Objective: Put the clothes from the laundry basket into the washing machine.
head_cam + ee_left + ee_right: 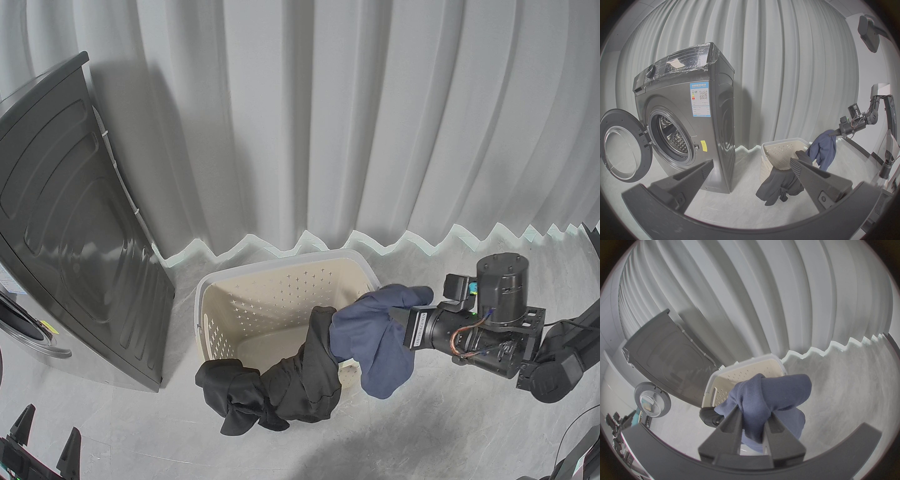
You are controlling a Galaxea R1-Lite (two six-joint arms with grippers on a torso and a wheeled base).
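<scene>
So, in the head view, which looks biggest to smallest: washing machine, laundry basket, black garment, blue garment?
1. washing machine
2. laundry basket
3. black garment
4. blue garment
The two garments look close in size and both are bunched up, so their order is unsure.

Illegible label on washing machine

Grey floor under laundry basket, washing machine

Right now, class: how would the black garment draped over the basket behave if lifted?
Probably floppy: the black garment droops over the basket rim in loose folds. It may drag along, since one end seems caught against the blue garment in the right gripper.
</scene>
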